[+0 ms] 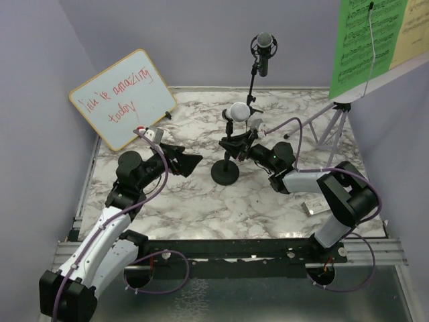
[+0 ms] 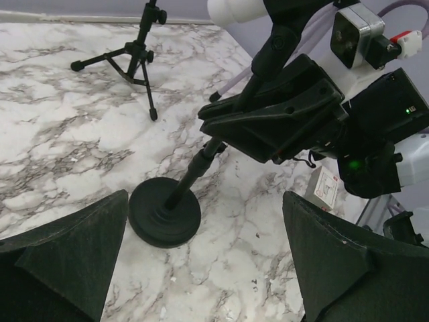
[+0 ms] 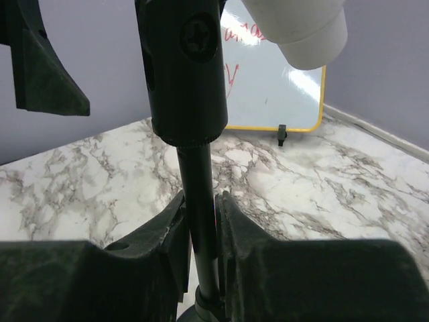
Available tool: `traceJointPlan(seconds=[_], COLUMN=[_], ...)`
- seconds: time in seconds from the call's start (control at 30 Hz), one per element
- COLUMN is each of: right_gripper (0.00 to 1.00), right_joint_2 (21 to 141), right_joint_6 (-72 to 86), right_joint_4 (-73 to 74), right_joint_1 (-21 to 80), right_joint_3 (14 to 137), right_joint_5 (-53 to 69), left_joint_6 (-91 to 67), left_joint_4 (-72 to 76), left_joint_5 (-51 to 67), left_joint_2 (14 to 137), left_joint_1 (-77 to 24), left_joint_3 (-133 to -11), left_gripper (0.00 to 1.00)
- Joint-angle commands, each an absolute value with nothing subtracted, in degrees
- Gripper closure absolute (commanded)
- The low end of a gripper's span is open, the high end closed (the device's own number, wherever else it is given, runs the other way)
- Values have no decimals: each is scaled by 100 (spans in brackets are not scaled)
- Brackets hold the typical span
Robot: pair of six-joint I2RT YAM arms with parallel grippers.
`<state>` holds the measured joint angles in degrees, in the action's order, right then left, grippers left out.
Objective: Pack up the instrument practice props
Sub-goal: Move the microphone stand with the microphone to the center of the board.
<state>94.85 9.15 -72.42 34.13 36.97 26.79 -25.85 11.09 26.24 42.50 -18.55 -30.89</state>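
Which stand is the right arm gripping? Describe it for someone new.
Start at the white marble-patterned table; at its centre stands a black microphone holder on a flat round base, topped by a grey-headed white microphone. The right gripper pinches its pole in its jaws. Unlike the black tripod stand behind, it sits on a disc, not legs.

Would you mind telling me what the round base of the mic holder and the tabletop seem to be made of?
Mic holder's round base: matte black, probably metal or dense plastic, given its dull, even sheen. Tabletop: smooth white with grey veining, marble or a marble-print laminate; hard to tell which.
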Motion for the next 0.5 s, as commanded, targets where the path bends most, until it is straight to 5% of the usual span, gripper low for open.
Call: traceJointPlan(seconds=[0.0,0.27,0.47], right_gripper=[71,34,23], right_joint_2=[9418,8516,7612], right_joint_6=[1198,1202,1265], right_joint_4=[-7433,-6513,-5083], right_joint_1=[3456,3454,3454], right_joint_3=[3770,3322,3081], right_joint_5=[2767,2284,1938], left_joint_6=[-2770,-2374,-1882], left_joint_4=[1633,2633,3500], left_joint_5=[2226,1387,1508], left_joint_2=[4687,5540,6203], left_joint_1=[-2339,-3301,-3518], left_joint_3=[-3335,-3415,-3478], left_gripper=[4,4,13])
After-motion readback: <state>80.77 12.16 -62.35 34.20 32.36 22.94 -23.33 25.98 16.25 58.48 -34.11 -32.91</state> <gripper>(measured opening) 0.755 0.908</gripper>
